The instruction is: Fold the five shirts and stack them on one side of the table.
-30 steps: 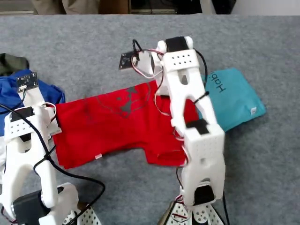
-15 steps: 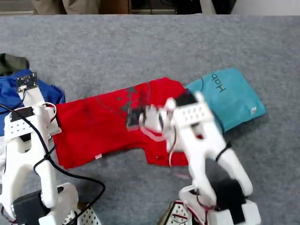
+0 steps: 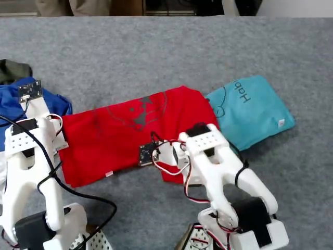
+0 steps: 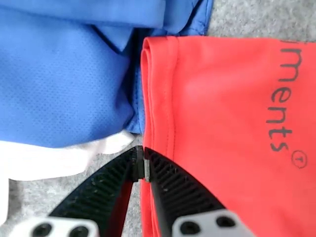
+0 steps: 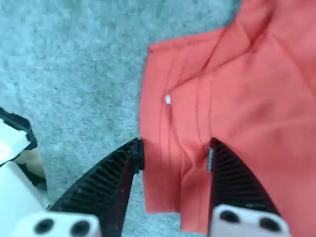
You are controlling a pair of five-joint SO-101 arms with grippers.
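Note:
A red shirt point(image 3: 119, 138) lies spread across the middle of the table. My left gripper point(image 4: 143, 164) is shut, its tips just above the red shirt's hem point(image 4: 148, 123) where it meets a blue shirt point(image 4: 64, 84). My right gripper point(image 5: 175, 148) hangs open over the red shirt's near edge point(image 5: 173, 163), one finger over the carpet and one over the cloth. In the high view the right arm point(image 3: 213, 156) stands over that near edge, and the left arm point(image 3: 28, 140) is at the shirt's left end. A folded teal shirt point(image 3: 252, 112) lies at the right.
The blue shirt point(image 3: 13, 101) is bunched at the left edge with a dark green cloth point(image 3: 13, 70) behind it. White cloth point(image 4: 49, 160) lies under the blue one. Grey carpet point(image 3: 156, 52) covers the table, bare across the far half.
The right arm has drawn back from the red shirt's far side to its near edge, uncovering the shirt's right part. The left arm has not moved.

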